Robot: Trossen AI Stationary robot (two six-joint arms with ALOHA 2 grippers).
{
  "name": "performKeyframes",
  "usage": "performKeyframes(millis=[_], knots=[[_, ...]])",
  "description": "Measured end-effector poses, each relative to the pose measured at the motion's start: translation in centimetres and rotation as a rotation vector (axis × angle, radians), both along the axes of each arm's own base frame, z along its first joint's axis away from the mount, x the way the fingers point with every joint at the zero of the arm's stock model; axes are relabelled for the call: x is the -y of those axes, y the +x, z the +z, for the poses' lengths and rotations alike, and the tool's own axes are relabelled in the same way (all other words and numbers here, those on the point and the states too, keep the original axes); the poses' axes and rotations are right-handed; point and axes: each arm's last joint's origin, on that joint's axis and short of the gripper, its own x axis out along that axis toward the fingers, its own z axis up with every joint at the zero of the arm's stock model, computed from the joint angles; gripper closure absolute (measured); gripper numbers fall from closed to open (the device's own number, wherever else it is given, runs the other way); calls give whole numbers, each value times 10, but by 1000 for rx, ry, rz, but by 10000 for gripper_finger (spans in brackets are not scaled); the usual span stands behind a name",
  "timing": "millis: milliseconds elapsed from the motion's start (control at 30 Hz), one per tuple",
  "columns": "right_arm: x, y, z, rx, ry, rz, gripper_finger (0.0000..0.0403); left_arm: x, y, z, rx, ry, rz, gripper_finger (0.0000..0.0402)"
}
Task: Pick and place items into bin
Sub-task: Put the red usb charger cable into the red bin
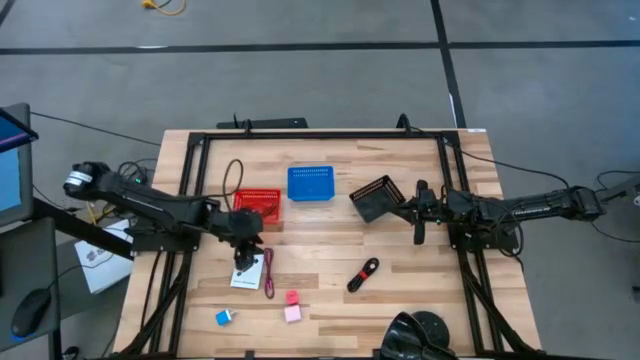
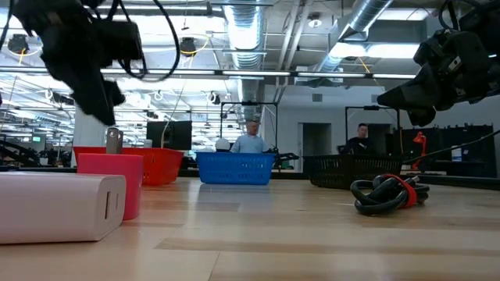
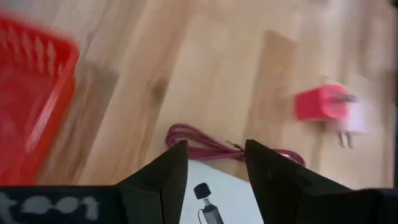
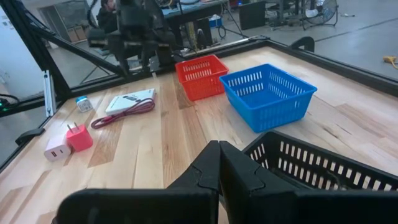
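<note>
left of the surface's middle, left end effector [image 1: 245,258] hangs open over white card packet [image 1: 247,274]; descend squarely, straddle its edge, avoid dark red cord [image 1: 268,274]. right end effector [image 1: 419,232] closed, idle by the right edge.

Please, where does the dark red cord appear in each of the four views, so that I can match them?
High view: dark red cord, beside the white card packet, below the red basket.
Low view: not visible.
Left wrist view: the cord lies just beyond the left tool, at the packet's edge.
Right wrist view: the cord lies along the packet, in front of the left arm.
Shared landmark: the red basket.
</note>
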Motion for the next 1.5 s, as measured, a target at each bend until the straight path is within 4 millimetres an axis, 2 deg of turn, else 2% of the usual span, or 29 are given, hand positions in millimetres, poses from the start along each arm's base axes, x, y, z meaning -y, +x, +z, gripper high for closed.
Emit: performKeyframes(millis=[133, 333, 867, 1000, 1200, 1333, 1500], knots=[[0, 0, 0, 0, 0, 0, 403, 2, 7, -17, -94, -8, 100, 253], [0, 0, 0, 0, 0, 0, 403, 4, 15, -37, -174, 12, 140, 253], [0, 0, 0, 0, 0, 0, 403, 8, 26, -52, -186, 4, 144, 255], [0, 0, 0, 1, 0, 0, 403, 8, 27, -51, -168, 32, 128, 285], [0, 0, 0, 0, 0, 0, 403, 8, 28, -50, -148, 46, 109, 388], [0, 0, 0, 1, 0, 0, 403, 8, 29, -48, -152, 51, 97, 397], [0, 0, 0, 0, 0, 0, 403, 18, 43, -24, -109, 53, 18, 400]])
